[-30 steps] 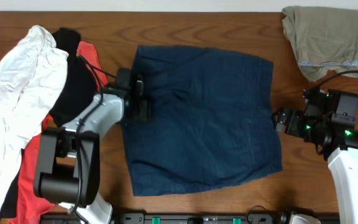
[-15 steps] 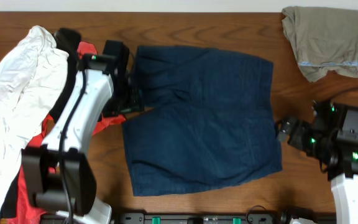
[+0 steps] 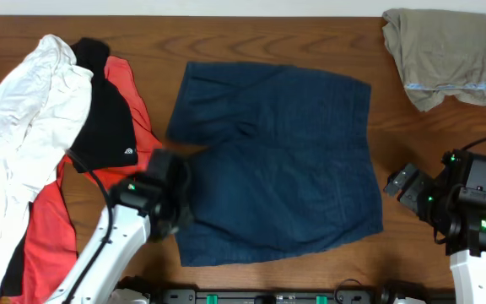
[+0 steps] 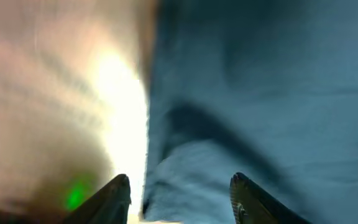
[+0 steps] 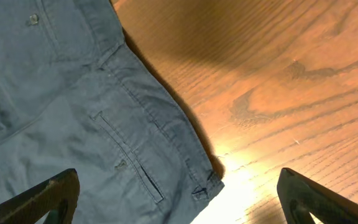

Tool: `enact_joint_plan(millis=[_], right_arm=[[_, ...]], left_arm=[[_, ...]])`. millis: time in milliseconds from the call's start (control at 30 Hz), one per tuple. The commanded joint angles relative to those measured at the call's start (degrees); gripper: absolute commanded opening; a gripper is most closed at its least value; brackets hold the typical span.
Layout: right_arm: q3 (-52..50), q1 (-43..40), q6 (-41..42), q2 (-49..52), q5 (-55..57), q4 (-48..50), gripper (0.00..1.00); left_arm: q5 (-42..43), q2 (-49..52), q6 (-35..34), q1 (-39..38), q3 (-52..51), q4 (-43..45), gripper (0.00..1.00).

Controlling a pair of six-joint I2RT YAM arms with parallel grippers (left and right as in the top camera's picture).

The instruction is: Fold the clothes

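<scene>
The navy blue shorts [image 3: 277, 160] lie spread flat mid-table, with a fold at the upper left. My left gripper [image 3: 175, 207] is open, low over the shorts' left edge near the lower corner; in the left wrist view its fingers [image 4: 179, 199] straddle the cloth edge [image 4: 241, 93], blurred. My right gripper [image 3: 399, 181] is open, just right of the shorts' right edge; the right wrist view shows the waistband corner with pocket [image 5: 135, 162] between its fingers [image 5: 179, 199]. A white garment [image 3: 28, 127], a black one [image 3: 99, 110] and a coral-red one [image 3: 53, 224] lie piled at left.
An olive-khaki garment [image 3: 441, 55] with pale grey hem lies at the back right corner. Bare wooden table [image 3: 268, 38] shows along the far side and right of the shorts [image 5: 278, 81]. The table's front edge is close below both arms.
My left arm has swung from the shorts' upper left edge down to the lower left edge, uncovering the black garment. My right gripper has drawn back slightly right and down.
</scene>
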Motion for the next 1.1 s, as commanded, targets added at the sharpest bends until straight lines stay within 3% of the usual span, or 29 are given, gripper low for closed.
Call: enact_joint_plan(millis=[0,167,467,600,700,833,900,967,1000,1067], right_arm=[[0.59,0.13,1.22,0.74,1.20,0.09,0.99],[0.59,0.13,1.09,1.84,1.20,0.79,0.99],[0.59,0.13,0.85,3.61,1.66,1.38,0.99],[0.57,0.13,0.83,4.59,1.66,1.51,0.99],[0.57,0.13,0.83,5.20,1.64,1.46,0.99],[0.50,0.13,0.83,5.31,1.64,1.46,0.99],[0.35,0.13,0.85,5.31,1.62,1.46,0.99],[0.20,0.13,0.83,5.31,1.64,1.22,0.99],[0.20,0.13,0.83,5.31,1.64,1.05,0.99],[0.20,0.13,0.85,5.31,1.62,0.48,0.98]], left_arm=[[0.66,0.04,-3.43,-0.17,-3.72,0.74,0.52],[2.99,1.16,-0.72,-0.20,-6.73,2.82,0.42],[10.62,3.08,1.97,-3.48,-11.06,4.42,0.41],[11.58,4.33,0.94,-6.99,-13.66,8.28,0.44],[11.56,5.95,-0.85,-8.35,-13.84,10.23,0.54],[11.56,8.28,-1.42,-8.70,-13.84,11.65,0.54],[11.61,9.01,-1.79,-8.70,-13.81,11.65,0.45],[11.76,9.22,-1.90,-8.70,-13.68,11.58,0.15],[11.74,9.18,-1.86,-8.70,-13.35,11.41,0.06],[11.74,9.16,-0.63,-8.70,-11.98,10.82,0.06]])
